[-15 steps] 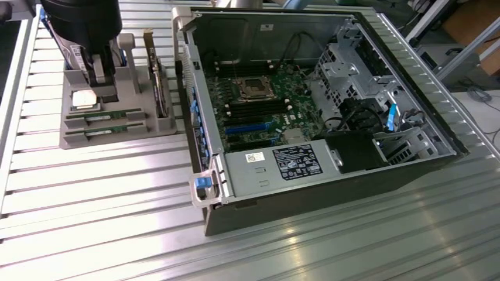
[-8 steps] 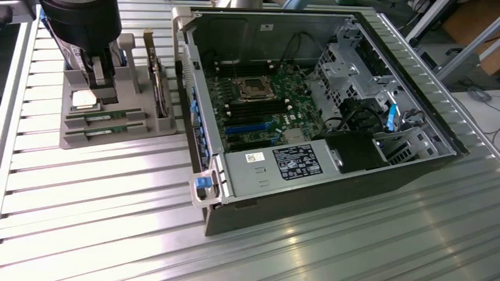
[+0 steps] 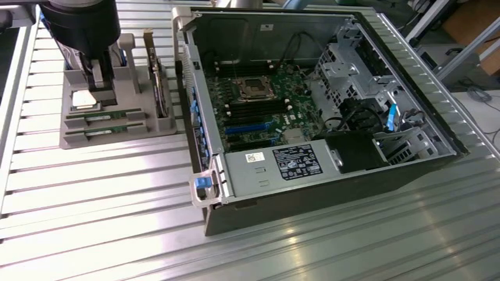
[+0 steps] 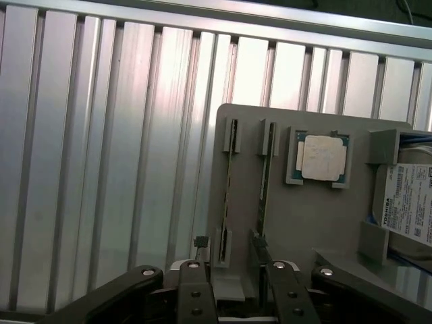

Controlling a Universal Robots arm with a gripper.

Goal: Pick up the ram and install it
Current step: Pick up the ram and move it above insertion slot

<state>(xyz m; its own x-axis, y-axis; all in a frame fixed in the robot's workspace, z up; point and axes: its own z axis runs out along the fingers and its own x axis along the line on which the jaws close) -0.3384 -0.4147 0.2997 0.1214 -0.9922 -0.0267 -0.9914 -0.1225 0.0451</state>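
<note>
Wrist view gives us the black gripper [image 4: 236, 287], jaws part open and empty, above the grey tray [image 4: 304, 223] where two thin green ram sticks [image 4: 228, 182] stand edgewise, a square silver CPU chip [image 4: 322, 157] and white-labelled silver hard drive [image 4: 408, 202] beside them, ribbed aluminium table [image 4: 101, 169] beyond its edge.

Arm [image 3: 78, 29]: is hanging over the grey holder [image 3: 117, 139] at the exterior view's left, with the gripper [image 3: 100, 82] pointing down at it.
Ram: first ram stick [image 3: 105, 115] and second ram stick [image 3: 105, 132] are sitting side by side in the holder.
CPU chip [image 3: 84, 100]: is lying just beside the gripper.
Hard drive [image 3: 158, 76]: is lying flat.
Computer case [image 3: 328, 35]: is lying open, with the motherboard [image 3: 258, 111] showing.
</note>
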